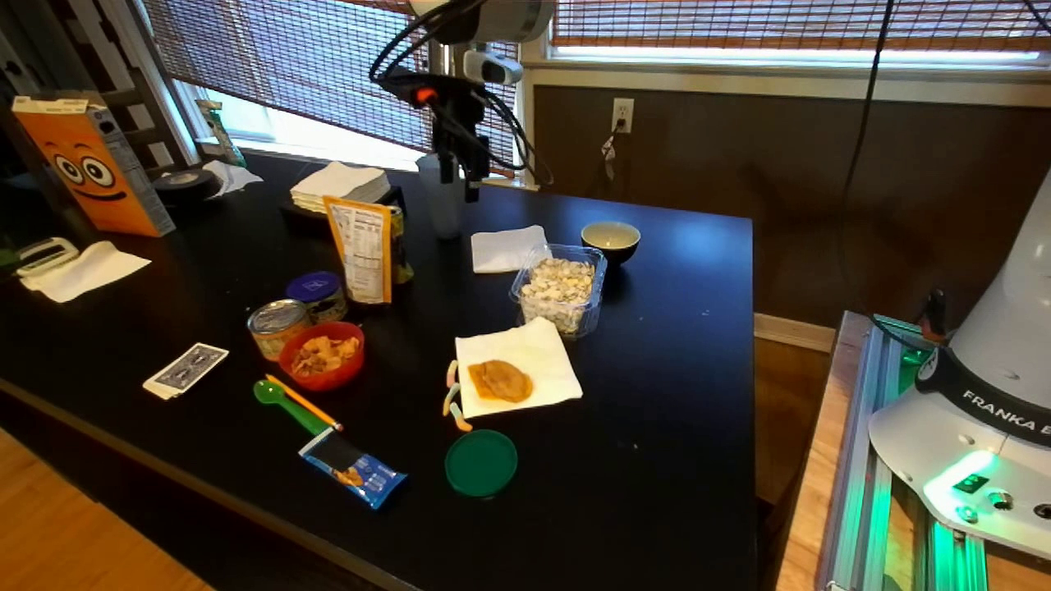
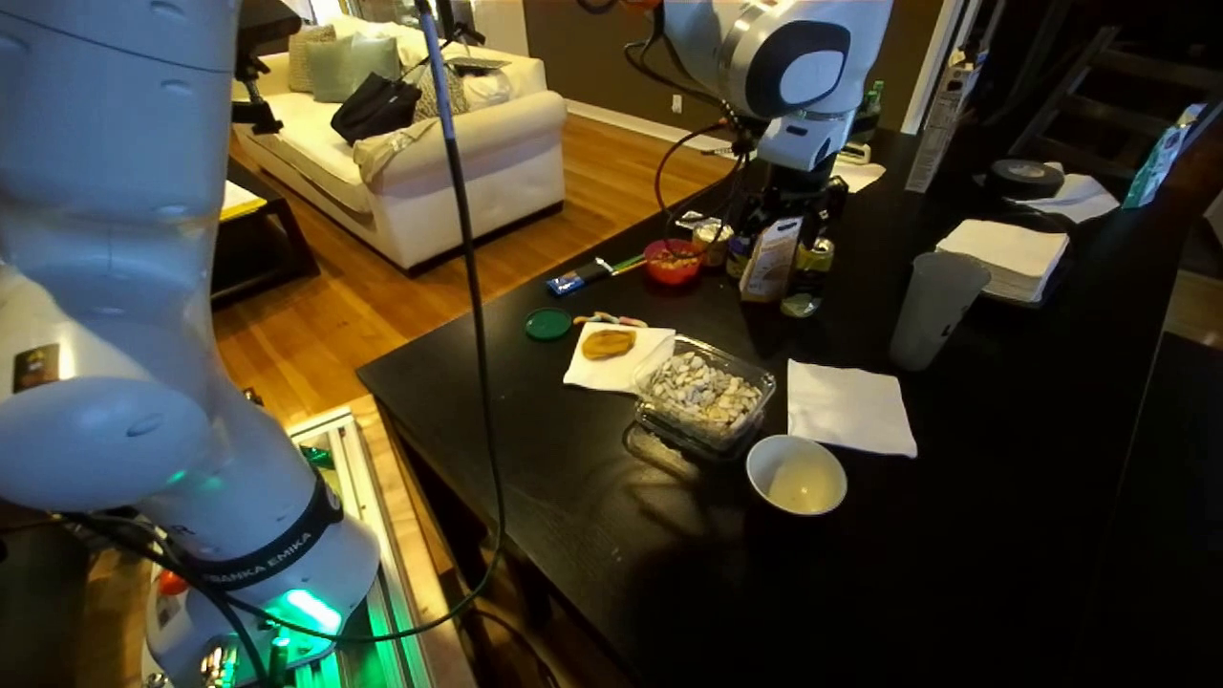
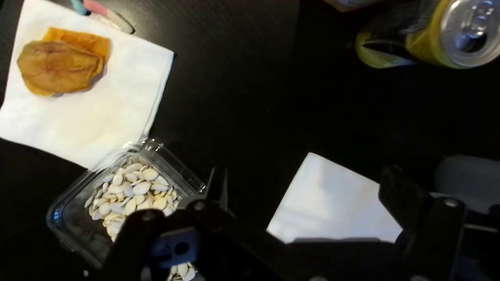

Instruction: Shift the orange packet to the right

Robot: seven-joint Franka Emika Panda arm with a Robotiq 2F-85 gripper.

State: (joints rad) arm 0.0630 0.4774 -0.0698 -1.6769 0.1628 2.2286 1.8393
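Observation:
The orange packet (image 1: 361,253) stands upright on the dark table, its pale printed panel showing in an exterior view. Its plainer tan face (image 2: 772,263) shows in an exterior view. In the wrist view only a small tan corner, apparently the packet's (image 3: 345,4), shows at the top edge. My gripper (image 1: 460,184) is raised above the table, apart from the packet. In an exterior view the gripper (image 2: 798,205) appears just above and behind the packet's top, partly overlapped. In the wrist view the gripper (image 3: 304,183) has its fingers wide apart with nothing between them.
A yellow-black can (image 3: 425,37) stands close beside the packet. Tins (image 1: 279,324) and a red bowl (image 1: 324,377) stand in front. A napkin stack (image 1: 341,185) and tall cup (image 1: 443,209) are behind. A seed box (image 1: 566,291), napkin (image 1: 505,249) and small bowl (image 1: 612,236) lie right.

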